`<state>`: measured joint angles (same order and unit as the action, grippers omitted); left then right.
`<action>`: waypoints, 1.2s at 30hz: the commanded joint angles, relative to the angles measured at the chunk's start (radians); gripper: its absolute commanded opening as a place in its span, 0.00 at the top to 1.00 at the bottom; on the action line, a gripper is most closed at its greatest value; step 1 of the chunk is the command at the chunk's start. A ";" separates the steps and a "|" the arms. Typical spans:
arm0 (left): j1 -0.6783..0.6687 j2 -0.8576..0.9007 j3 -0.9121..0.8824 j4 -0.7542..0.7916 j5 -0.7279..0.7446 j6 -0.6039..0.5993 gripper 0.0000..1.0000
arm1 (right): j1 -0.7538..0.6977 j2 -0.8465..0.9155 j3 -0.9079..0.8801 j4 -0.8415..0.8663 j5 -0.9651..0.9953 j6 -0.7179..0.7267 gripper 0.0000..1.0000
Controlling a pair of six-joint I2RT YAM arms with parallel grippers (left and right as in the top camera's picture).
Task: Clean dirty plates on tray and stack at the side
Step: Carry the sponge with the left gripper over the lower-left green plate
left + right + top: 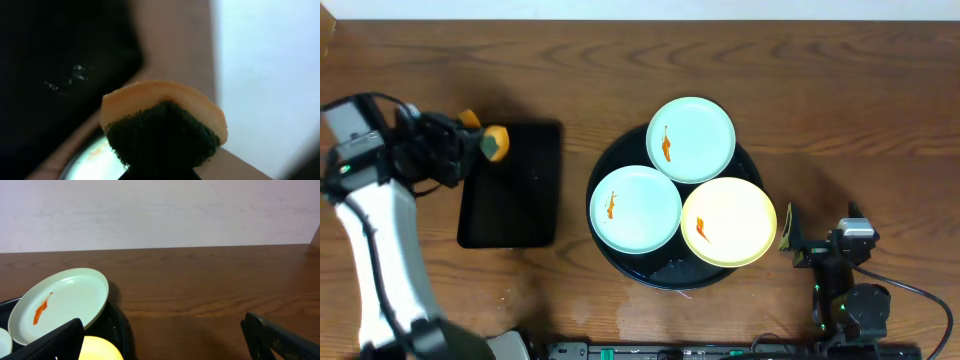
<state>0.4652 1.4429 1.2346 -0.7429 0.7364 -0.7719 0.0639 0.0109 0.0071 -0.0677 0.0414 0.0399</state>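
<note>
A robot lab bench is indicated rather than a home kitchen. A wood-grain table is backed by a plain pale wall on the far side. A left arm and a right arm are mounted at the near edge, and a cable is trailed at the right. Plates, a round tray, a rectangular tray and a sponge are set out.

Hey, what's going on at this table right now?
The left arm's fingers are shut on an orange-and-green sponge at the corner of the rectangular black tray. Two mint-blue round plates and one pale yellow round plate sit on the large round black tray, each with an orange smear. The right arm's fingers wait open beside that tray.
</note>
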 commanded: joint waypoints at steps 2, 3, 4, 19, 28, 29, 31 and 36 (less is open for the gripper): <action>-0.023 0.213 -0.073 -0.030 -0.098 0.115 0.93 | -0.005 -0.005 -0.002 -0.003 0.006 -0.011 0.01; -0.023 0.240 -0.073 -0.027 -0.067 0.114 0.93 | -0.005 -0.005 -0.002 -0.003 0.006 -0.011 0.01; -0.023 0.253 -0.071 -0.018 -0.025 0.115 0.93 | -0.005 -0.005 -0.002 -0.003 0.006 -0.011 0.01; -0.027 -0.053 0.128 -0.004 -0.085 0.099 0.93 | -0.005 -0.005 -0.002 -0.003 0.006 -0.011 0.01; -0.123 0.153 -0.011 -0.047 -0.438 0.179 0.93 | -0.005 -0.005 -0.002 -0.003 0.007 -0.011 0.01; -0.125 0.192 -0.009 -0.050 -0.409 0.195 0.93 | -0.005 -0.005 -0.002 -0.003 0.006 -0.011 0.01; -0.122 0.229 0.000 -0.049 -0.319 0.221 0.93 | -0.005 -0.005 -0.002 -0.003 0.006 -0.011 0.01; -0.106 0.181 0.103 -0.099 -0.186 0.230 0.92 | -0.005 -0.005 -0.002 -0.003 0.007 -0.011 0.01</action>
<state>0.3477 1.7130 1.2266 -0.8150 0.4484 -0.5800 0.0639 0.0109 0.0071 -0.0677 0.0414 0.0399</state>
